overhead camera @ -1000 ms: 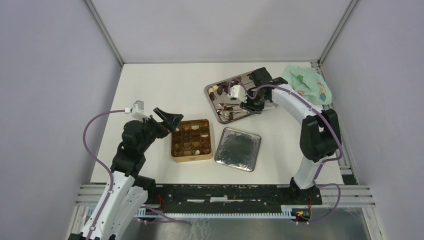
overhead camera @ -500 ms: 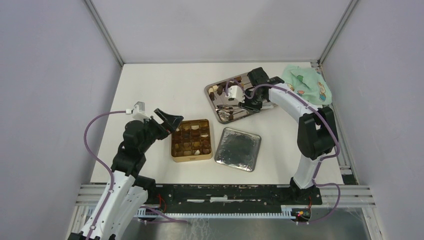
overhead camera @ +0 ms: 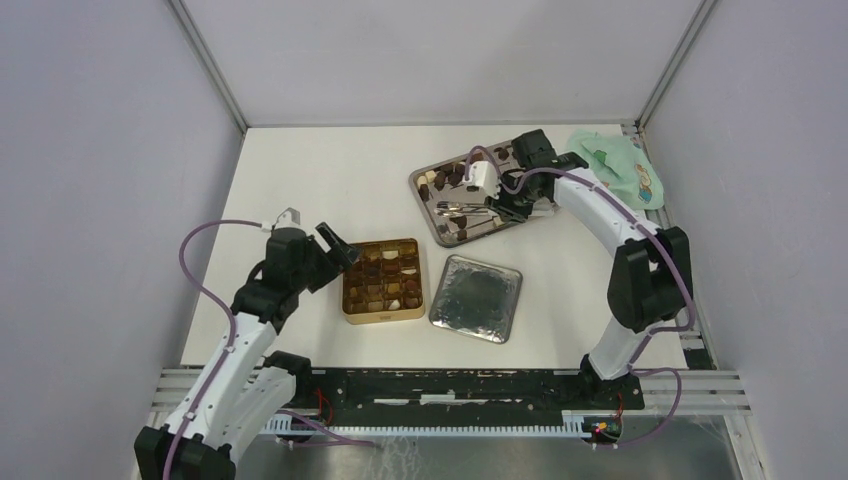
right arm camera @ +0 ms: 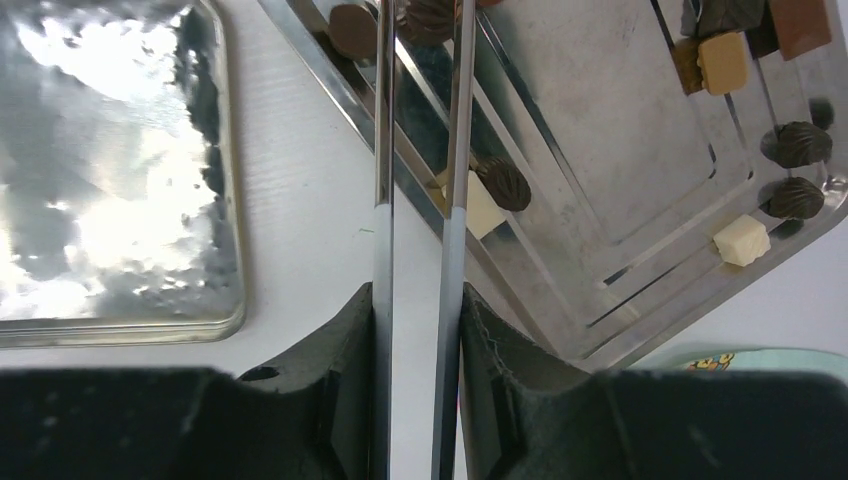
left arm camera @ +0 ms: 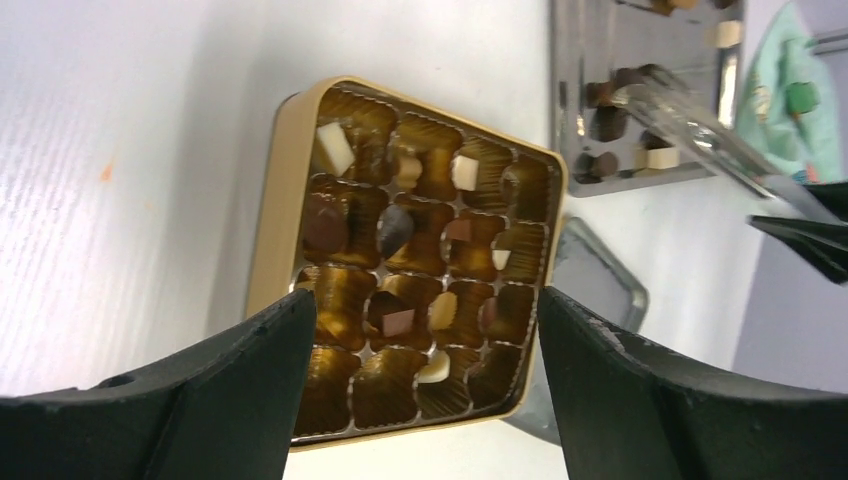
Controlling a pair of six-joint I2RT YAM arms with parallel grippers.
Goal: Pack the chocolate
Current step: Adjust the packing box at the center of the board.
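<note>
Chocolate pieces (left arm camera: 325, 225), dark brown, light brown and cream, sit in several cells of the gold gridded tin (left arm camera: 275, 230), seen also from above as the tin (overhead camera: 383, 312). More chocolate (right arm camera: 500, 182) lies loose on the silver tray (right arm camera: 620, 150). My left gripper (left arm camera: 422, 300) hangs open over the tin's far rows, at its left edge (overhead camera: 335, 255), holding nothing. My right gripper (right arm camera: 418, 300) is shut on the long silver tongs (right arm camera: 385, 150). The tongs (overhead camera: 468, 210) reach left across the tray (overhead camera: 515, 215); their tips are cut off in the right wrist view.
The tin's silver lid (overhead camera: 476, 297) lies flat just right of the tin and below the tray. A green patterned cloth (overhead camera: 615, 170) is bunched at the table's back right corner. Grey walls close in both sides.
My left gripper has dropped closer to the tin's left edge and narrowed a little. My right arm has barely shifted over the tray with the tongs, squeezing them slightly.
</note>
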